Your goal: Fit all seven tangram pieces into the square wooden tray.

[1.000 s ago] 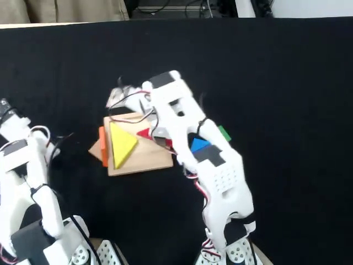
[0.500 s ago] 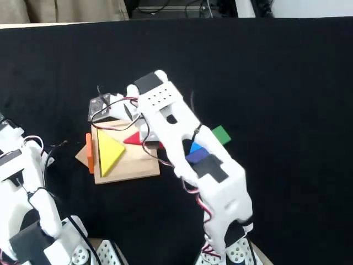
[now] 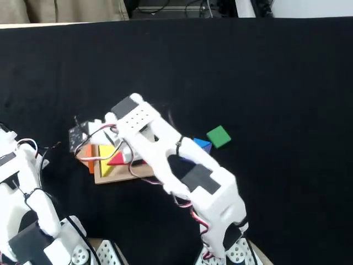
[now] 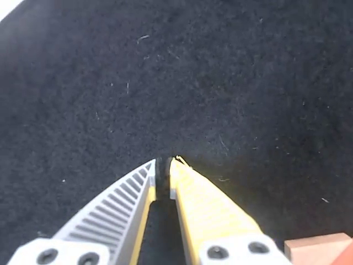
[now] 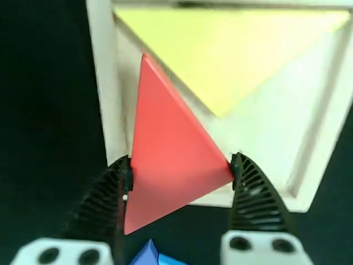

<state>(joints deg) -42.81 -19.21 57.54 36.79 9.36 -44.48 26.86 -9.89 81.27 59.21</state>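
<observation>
Overhead first: the right arm reaches over the wooden tray [image 3: 140, 172], and the right gripper [image 3: 118, 158] sits above the tray's middle with the red triangle [image 3: 115, 160] at its tip. The yellow triangle [image 3: 104, 152] lies in the tray just beside the red one. The orange piece [image 3: 90, 164] stands against the tray's outer left rim. The blue piece [image 3: 202, 144] and green square [image 3: 219, 136] lie on the black cloth [image 3: 276, 83], well apart from the tray on its right. Left wrist view: the left gripper [image 4: 165, 175] has its tips together over bare cloth and grips nothing; a tan corner [image 4: 317, 248] shows near it, tray or piece, cannot tell. Right wrist view: jaws about half open, clamped on the red triangle [image 5: 171, 160], one finger [image 5: 122, 179] on its longest edge, the other at the opposite corner. That longest edge runs nearly parallel to one tray wall [image 5: 102, 83], just inside it. One sharp corner points into the tray toward the yellow triangle [image 5: 220, 55]; the other sticks out past the tray rim, over the cloth. Flat on the tray floor or lifted: cannot tell. The blue piece [image 5: 149, 255] lies outside the tray, near that overhanging corner.
</observation>
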